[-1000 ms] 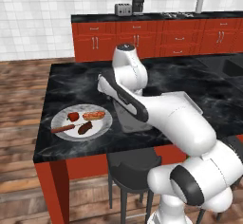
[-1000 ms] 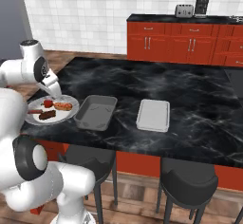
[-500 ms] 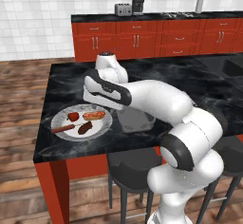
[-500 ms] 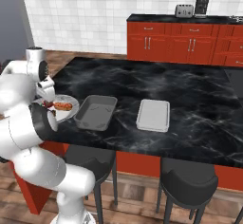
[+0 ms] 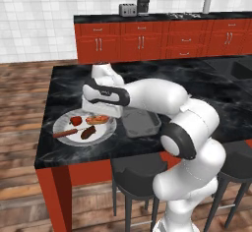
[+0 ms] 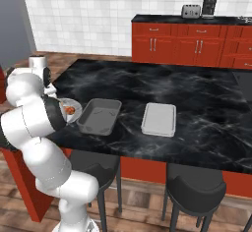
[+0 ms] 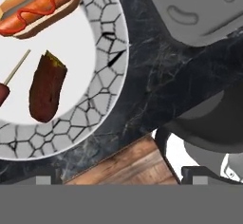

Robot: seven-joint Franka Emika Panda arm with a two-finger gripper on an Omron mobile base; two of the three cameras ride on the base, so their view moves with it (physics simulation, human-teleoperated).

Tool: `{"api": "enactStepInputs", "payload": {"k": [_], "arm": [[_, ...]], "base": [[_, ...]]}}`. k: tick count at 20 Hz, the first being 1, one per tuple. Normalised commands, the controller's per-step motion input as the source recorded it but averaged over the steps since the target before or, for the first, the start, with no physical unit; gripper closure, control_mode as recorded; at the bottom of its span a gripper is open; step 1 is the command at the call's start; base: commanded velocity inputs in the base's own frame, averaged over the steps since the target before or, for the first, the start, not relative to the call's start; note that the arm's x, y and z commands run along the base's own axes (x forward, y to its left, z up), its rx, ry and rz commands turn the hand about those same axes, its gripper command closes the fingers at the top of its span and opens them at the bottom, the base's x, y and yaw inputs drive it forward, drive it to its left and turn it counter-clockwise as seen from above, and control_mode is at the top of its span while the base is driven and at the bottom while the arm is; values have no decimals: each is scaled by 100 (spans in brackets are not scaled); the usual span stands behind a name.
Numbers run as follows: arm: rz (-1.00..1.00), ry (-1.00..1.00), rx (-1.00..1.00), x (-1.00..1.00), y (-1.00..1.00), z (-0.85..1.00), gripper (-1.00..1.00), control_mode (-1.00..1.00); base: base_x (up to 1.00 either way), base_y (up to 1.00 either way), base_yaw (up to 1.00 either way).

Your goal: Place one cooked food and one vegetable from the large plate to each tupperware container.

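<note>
The large plate (image 5: pixel 60 123) lies at the island's left front corner, its speckled rim (image 7: pixel 111 52) curving through the hand view. On it are a hot dog in a bun (image 5: pixel 97 119) (image 7: pixel 40 4), a thin reddish sausage (image 5: pixel 65 133) whose stick end (image 7: pixel 7 89) shows at the left edge, a small red vegetable (image 5: pixel 75 121) (image 6: pixel 70 110) and a dark brown oblong lump (image 5: pixel 88 132) (image 7: pixel 46 86). My gripper (image 5: pixel 102 113) (image 7: pixel 121 180) hangs open above the plate's right edge, holding nothing. Two grey tupperware containers (image 6: pixel 100 116) (image 6: pixel 159 119) sit to the right, both bare inside.
The island's front edge (image 5: pixel 98 159) runs just below the plate, with dark stools (image 5: pixel 135 177) (image 6: pixel 194 187) tucked under it. My arm crosses over the nearer container (image 5: pixel 140 123). A toaster (image 5: pixel 127 10) stands on the far red-cabinet counter.
The arm has swung left, carrying the hand from above the nearer container to over the plate's right side. The jaws have stayed open and the food has not moved.
</note>
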Motion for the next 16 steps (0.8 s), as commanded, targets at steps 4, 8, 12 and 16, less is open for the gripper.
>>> {"api": "enactStepInputs", "payload": {"k": [4,8,12,16], "arm": [[0,1,0,17,23,-31,-100,-100],[0,0,-3,18,19,-37,-100,-100],[0,0,-5,27,28,-38,-100,-100],[0,2,-5,31,28,-31,-100,-100]], "base": [[0,0,0],[0,0,0],[0,0,0],[0,0,0]]}}
